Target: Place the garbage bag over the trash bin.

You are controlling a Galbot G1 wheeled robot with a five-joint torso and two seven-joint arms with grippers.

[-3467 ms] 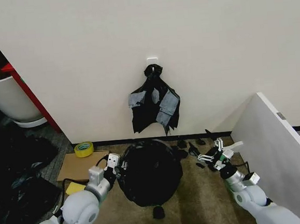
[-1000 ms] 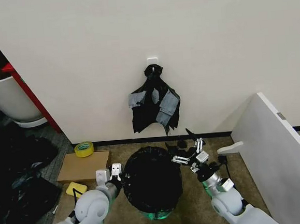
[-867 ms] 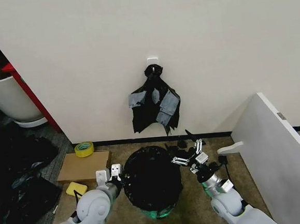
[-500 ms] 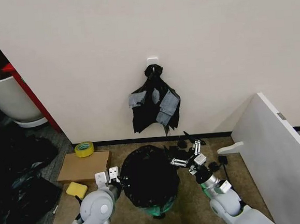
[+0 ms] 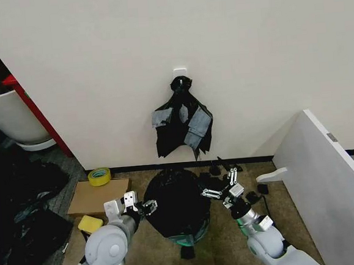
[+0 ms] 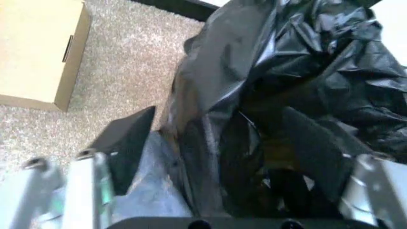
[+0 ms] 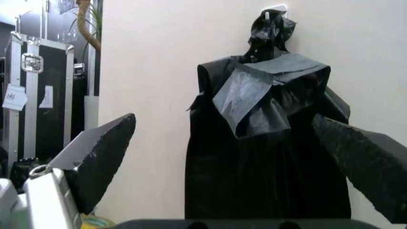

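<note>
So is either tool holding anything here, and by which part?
The left tool has a fold of the garbage bag between its open fingers, at the side over the trash bin. The right tool is open, holding nothing.

Glossy crinkled thin plastic garbage bag (image 6: 279, 81), matt rough carpet (image 6: 121, 62), smooth matt cardboard box (image 6: 35, 47)

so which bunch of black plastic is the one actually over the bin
The garbage bag on the floor between the two end effectors, with the trash bin's green base peeking out below. The knotted bunch with grey patches hangs on the wall.
</note>
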